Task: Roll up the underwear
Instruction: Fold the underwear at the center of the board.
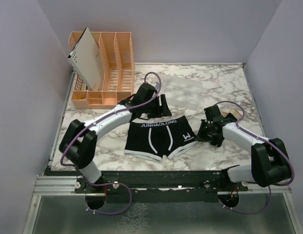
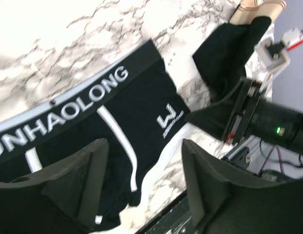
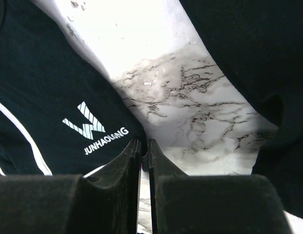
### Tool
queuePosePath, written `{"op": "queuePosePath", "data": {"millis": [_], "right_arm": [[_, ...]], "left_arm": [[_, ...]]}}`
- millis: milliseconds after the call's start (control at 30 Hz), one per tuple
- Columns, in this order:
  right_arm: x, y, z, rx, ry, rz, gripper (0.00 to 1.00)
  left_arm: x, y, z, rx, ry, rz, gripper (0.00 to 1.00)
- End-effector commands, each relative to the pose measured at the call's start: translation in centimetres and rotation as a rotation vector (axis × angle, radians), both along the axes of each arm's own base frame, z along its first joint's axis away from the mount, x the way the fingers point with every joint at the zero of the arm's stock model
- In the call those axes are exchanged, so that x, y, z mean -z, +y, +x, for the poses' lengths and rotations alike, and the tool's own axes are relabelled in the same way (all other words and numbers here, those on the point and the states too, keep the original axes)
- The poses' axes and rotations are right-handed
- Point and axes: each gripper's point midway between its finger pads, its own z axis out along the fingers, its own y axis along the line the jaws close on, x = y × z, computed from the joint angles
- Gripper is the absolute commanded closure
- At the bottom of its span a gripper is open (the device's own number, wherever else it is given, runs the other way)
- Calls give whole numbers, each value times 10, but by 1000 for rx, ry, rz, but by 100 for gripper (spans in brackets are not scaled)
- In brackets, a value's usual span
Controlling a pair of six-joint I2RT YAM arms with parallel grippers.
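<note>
A black underwear (image 1: 160, 139) with a white "JUNHAOLONG" waistband lies flat at the table's middle; it also shows in the left wrist view (image 2: 136, 102) and the right wrist view (image 3: 49, 87). My left gripper (image 1: 163, 105) hovers open and empty just beyond its waistband, fingers (image 2: 95, 170) spread over the cloth. My right gripper (image 1: 199, 132) is at the garment's right leg edge, jaws (image 3: 143, 146) pressed together on the fabric's corner. A second black underwear (image 1: 228, 116) with a tan band lies by the right arm, seen also in the left wrist view (image 2: 229, 53) and the right wrist view (image 3: 249, 48).
An orange slotted organizer (image 1: 110, 63) with a white panel (image 1: 88, 56) leaning in it stands at the back left. A translucent white sheet (image 1: 183, 90) lies behind the underwear. The table's front edge (image 1: 156, 170) runs close to the garment's leg hems.
</note>
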Motion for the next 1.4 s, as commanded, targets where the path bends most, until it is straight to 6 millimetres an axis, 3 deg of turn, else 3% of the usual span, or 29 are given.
{"op": "queuePosePath", "data": {"millis": [0, 300, 400, 500, 800, 1000, 1367], "right_arm": [[0, 3, -5, -4, -17, 38, 86], [-4, 0, -10, 13, -51, 42, 87], [-5, 1, -12, 10, -61, 54, 87], [-5, 2, -14, 6, -61, 61, 87], [-2, 0, -21, -11, -62, 55, 87], [-5, 1, -20, -28, -76, 59, 87], [-5, 7, -22, -66, -67, 84, 87]], "left_arm": [[9, -33, 27, -25, -2, 88, 37], [55, -104, 53, -36, 65, 244, 39], [53, -121, 52, -27, 76, 255, 46], [53, -128, 50, -48, 47, 292, 46], [81, -142, 38, -10, 103, 334, 46], [98, -143, 37, -8, 116, 382, 46], [109, -149, 36, 5, 114, 417, 48]]}}
